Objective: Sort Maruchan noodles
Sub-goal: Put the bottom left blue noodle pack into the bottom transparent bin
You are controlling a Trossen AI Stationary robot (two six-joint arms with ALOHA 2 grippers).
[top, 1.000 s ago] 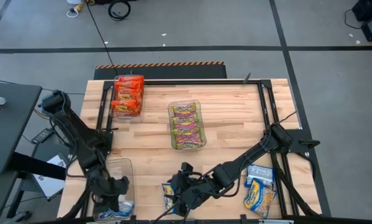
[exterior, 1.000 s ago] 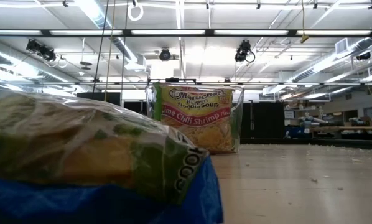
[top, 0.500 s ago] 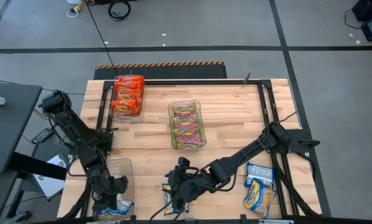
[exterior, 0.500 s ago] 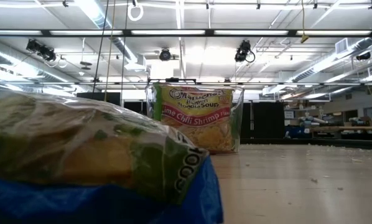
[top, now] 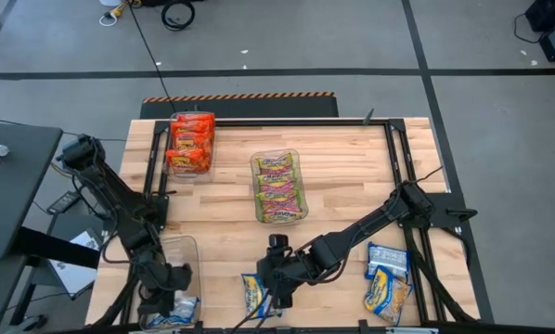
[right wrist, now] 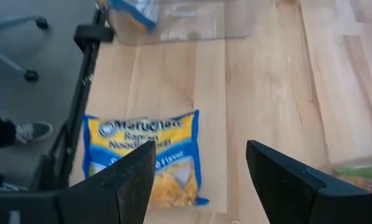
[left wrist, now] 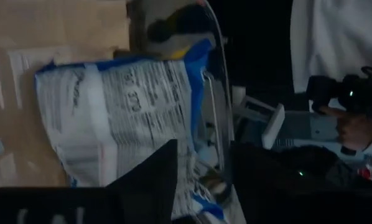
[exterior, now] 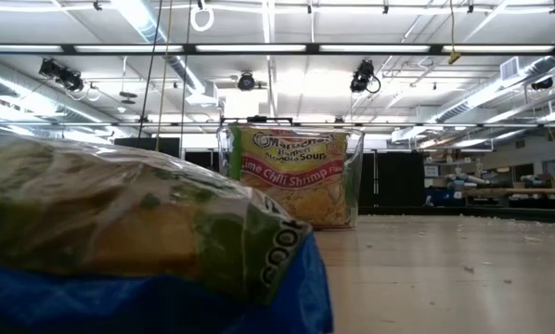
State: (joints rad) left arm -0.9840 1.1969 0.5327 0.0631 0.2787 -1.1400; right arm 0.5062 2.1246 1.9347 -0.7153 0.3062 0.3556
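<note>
A blue-yellow-white noodle packet (top: 254, 295) lies flat on the table near its near edge. My right gripper (top: 277, 269) hovers open above it, and the right wrist view shows the packet (right wrist: 145, 158) beyond the spread fingers, untouched. My left gripper (top: 171, 289) reaches down into the clear bin (top: 177, 249) at the near left. There its fingers stand on either side of the near end of another blue-white packet (left wrist: 120, 106), with a gap between them. Two more blue-yellow packets (top: 386, 278) lie at the near right. My left gripper's fingers (left wrist: 152, 183) stand about the end of the blue-white packet (left wrist: 189, 180) in the bin, and I cannot tell whether they touch it. The packet lies on the bin floor, printed back up.
Orange-red packets fill a clear bin (top: 190, 141) at the far left. Yellow-pink-green packets fill a bin (top: 279, 186) mid-table, also in the low view (exterior: 291, 176). A packet (exterior: 138, 232) lies right before the low camera. A black frame rail (top: 398, 158) runs along the right. A shoe (right wrist: 24, 132) shows beside the table.
My right gripper has drawn back from the blue-yellow packet, moving down and toward the table's right and far side. The packet, partly covered by the gripper before, now lies flat and more in view on the table.
</note>
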